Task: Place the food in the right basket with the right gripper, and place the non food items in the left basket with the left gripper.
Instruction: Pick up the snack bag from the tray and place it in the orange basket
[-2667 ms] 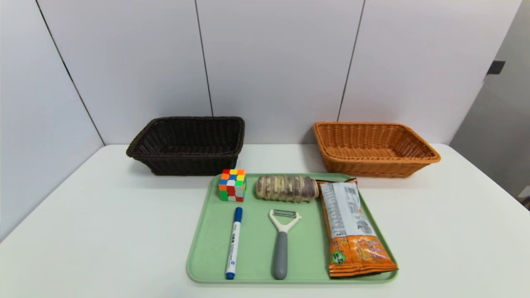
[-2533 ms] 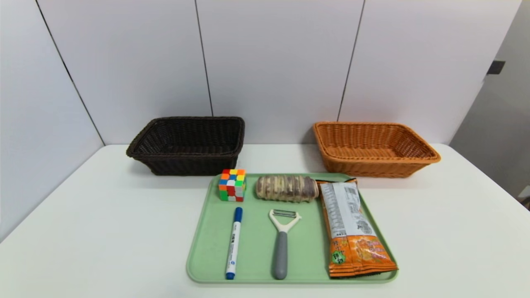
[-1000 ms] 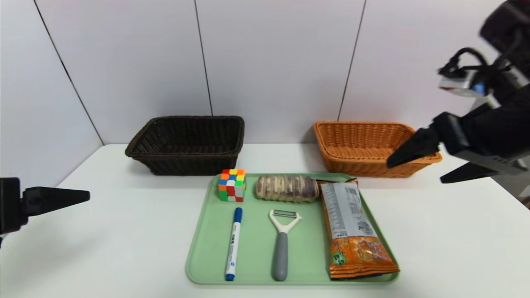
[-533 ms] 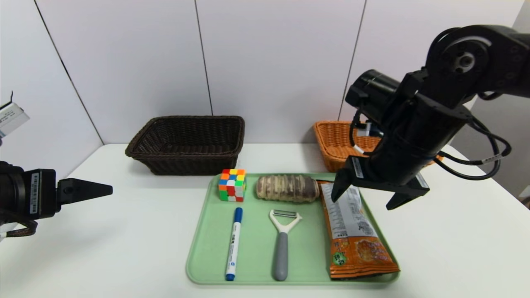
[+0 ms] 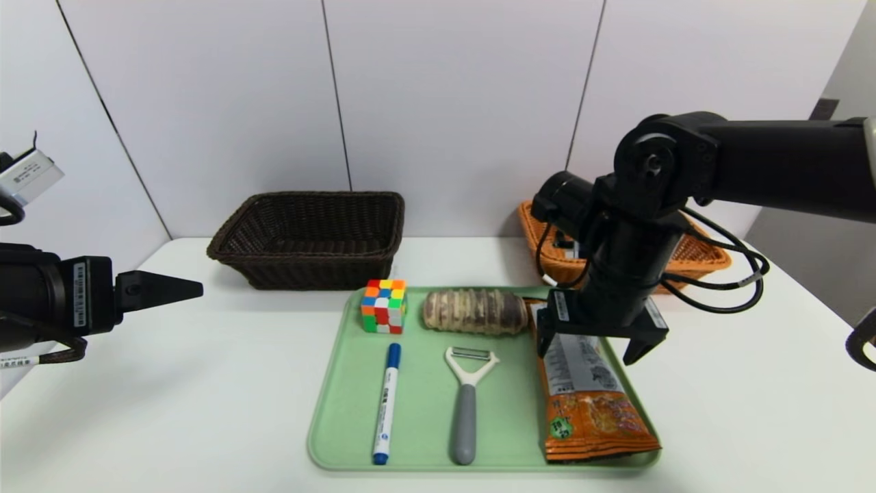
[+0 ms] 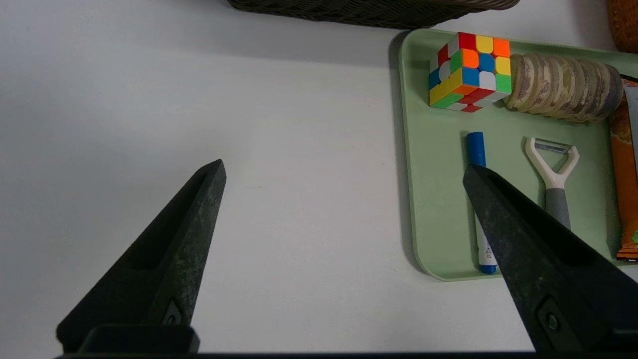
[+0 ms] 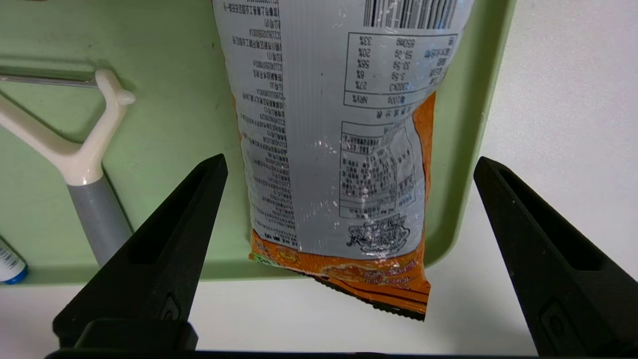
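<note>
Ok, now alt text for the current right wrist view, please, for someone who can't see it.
The open right hand hovers over an orange snack bag with a white-grey printed panel, lying on a green tray. Beside the bag lies a peeler, with one blue-tipped end of a marker beyond it.
</note>
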